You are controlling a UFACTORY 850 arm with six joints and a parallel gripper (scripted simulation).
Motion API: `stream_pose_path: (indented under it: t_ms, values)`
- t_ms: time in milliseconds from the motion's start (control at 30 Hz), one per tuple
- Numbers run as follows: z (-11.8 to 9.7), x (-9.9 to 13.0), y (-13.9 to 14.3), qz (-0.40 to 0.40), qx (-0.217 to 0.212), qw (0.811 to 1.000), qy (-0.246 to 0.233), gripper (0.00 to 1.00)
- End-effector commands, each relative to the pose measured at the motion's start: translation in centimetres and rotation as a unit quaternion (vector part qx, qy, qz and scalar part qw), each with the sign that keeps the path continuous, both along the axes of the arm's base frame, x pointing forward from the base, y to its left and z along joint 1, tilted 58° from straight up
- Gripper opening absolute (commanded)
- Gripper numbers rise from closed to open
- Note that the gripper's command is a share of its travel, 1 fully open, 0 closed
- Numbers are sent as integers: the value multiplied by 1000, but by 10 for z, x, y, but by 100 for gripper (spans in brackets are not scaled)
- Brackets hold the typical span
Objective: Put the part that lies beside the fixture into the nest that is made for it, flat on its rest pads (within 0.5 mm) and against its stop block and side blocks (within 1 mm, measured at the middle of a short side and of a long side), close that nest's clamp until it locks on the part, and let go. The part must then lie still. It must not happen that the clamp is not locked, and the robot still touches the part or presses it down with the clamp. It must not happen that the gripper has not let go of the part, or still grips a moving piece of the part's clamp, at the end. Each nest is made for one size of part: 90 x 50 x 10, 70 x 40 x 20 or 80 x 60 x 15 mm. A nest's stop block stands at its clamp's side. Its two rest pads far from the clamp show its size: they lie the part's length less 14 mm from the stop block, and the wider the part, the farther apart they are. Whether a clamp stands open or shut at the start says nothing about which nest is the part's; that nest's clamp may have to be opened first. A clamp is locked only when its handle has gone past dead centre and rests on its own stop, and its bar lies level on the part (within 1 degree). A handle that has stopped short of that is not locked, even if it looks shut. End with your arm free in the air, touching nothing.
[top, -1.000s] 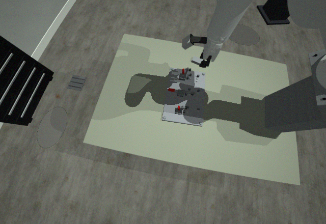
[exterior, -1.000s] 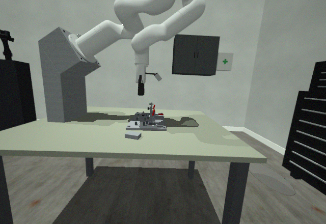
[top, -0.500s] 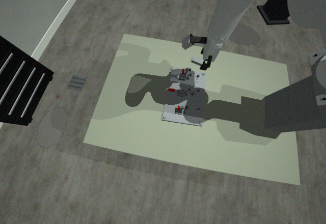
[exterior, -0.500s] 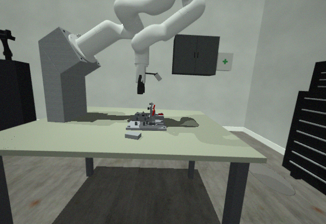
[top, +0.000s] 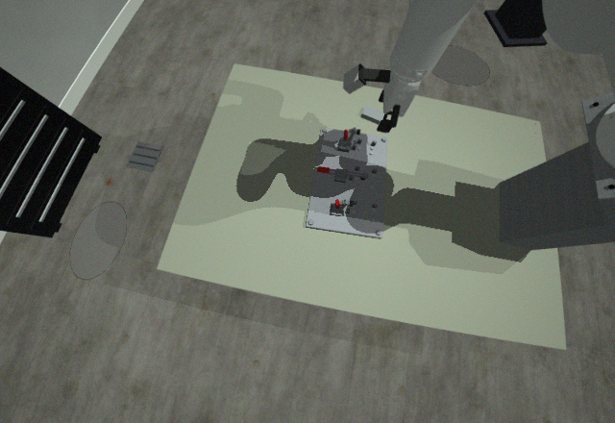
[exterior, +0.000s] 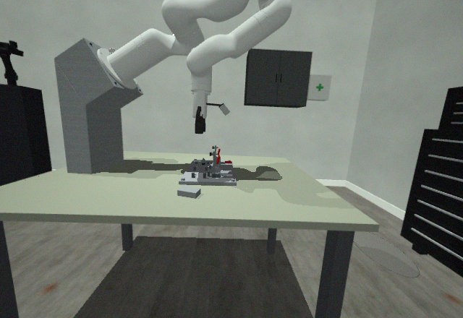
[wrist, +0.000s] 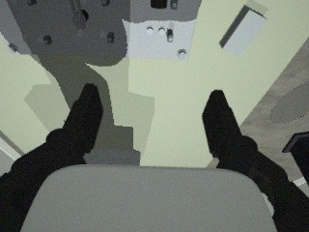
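The part, a light grey block (top: 371, 114) (exterior: 189, 191) (wrist: 246, 31), lies flat on the table beside the fixture plate (top: 323, 222) (exterior: 209, 183) (wrist: 137, 43). My gripper (top: 383, 114) (exterior: 200, 131) (wrist: 154, 100) is open and empty, high above the table, its fingers pointing down. In the wrist view the part is beyond and right of the fingers. The middle clamp's red handle (top: 323, 170) (exterior: 228, 162) lies outward, its bar raised clear of its nest. The two outer red handles (top: 345, 135) (top: 337, 203) stand up, with their bars appearing low. Locking and pad spacings cannot be judged.
Pads, small blocks and pins stand up from the plate, and the clamps project highest. Arm shadows darken much of the fixture. The robot's pedestal (top: 546, 200) (exterior: 104, 135) stands at the table's left side in the exterior view.
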State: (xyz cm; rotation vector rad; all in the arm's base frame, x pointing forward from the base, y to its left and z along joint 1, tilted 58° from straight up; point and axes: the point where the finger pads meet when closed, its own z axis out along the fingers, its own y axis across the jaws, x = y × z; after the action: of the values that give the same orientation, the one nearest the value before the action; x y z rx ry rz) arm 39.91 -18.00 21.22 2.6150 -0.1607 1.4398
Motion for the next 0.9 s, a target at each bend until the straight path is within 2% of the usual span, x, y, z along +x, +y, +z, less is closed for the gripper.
stream_pose_path:
  t_ms: [0,867]
  values:
    - [0,0,0,0,0,1000,0,100]
    - [-1,2,0,1,-1,1000,1,100]
